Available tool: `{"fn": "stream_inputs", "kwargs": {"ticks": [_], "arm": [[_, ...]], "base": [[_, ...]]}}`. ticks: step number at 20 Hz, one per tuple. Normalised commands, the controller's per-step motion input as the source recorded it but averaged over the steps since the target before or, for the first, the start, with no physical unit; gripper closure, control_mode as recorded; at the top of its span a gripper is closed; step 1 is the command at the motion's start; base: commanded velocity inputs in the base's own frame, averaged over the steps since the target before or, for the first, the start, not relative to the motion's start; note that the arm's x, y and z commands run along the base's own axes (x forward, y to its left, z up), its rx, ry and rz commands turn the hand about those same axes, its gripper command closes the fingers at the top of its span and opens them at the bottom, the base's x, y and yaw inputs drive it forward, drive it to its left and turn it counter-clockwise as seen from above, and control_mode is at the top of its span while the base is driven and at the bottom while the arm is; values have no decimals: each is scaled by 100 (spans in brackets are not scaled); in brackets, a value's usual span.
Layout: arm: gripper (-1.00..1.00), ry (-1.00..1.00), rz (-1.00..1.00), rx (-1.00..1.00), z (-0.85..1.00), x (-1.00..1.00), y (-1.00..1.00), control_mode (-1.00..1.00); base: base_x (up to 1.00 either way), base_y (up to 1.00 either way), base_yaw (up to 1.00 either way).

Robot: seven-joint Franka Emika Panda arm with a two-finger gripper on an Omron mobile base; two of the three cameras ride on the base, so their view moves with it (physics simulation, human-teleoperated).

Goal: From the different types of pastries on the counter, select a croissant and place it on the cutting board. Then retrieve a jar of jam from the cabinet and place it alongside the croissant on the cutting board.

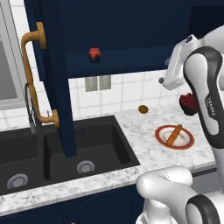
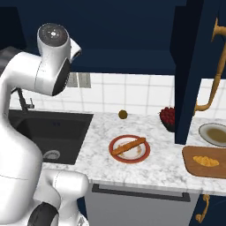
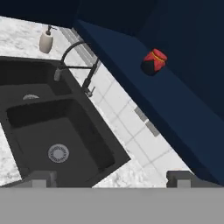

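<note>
The jar of jam (image 1: pixel 94 54), dark with a red top, stands on the shelf inside the open navy cabinet (image 1: pixel 122 30). In the hand view the jar of jam (image 3: pixel 153 61) is up and to the right, well ahead of my gripper (image 3: pixel 111 180). The fingertips (image 3: pixel 40 178) stand far apart, open, with nothing between them. The golden croissant (image 2: pixel 206 161) lies on the wooden cutting board (image 2: pixel 194 170) at the counter's right end. The long brown stick pastry (image 2: pixel 128 146) rests on a red-rimmed plate (image 2: pixel 140 157).
The open cabinet door (image 1: pixel 57 78) with its brass handle (image 1: pixel 28 65) hangs over the black sink (image 1: pixel 65 148). A faucet (image 3: pixel 76 61) and soap dispenser (image 3: pixel 46 40) are behind the sink. On the marble counter (image 2: pixel 163 165) are a bowl of berries (image 2: pixel 167 115), a small brown round object (image 2: pixel 123 114) and a grey dish (image 2: pixel 214 133).
</note>
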Motion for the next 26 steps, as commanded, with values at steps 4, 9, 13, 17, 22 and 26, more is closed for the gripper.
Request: {"fn": "stream_inputs", "kwargs": {"ticks": [4, 9, 13, 17, 22, 26], "arm": [[-100, -8, 5, 13, 57, 89, 11, -100], [-100, 3, 5, 9, 32, 57, 12, -100], [-100, 9, 0, 15, 9, 63, 0, -100], [-100, 6, 15, 16, -15, 19, 18, -100], [-100, 1, 32, 11, -14, 19, 41, -100], [-100, 0, 7, 1, 1, 27, 53, -100]], "base": [[0, 0, 0], [0, 0, 0], [0, 0, 0], [0, 0, 0], [0, 0, 0], [0, 0, 0]]}}
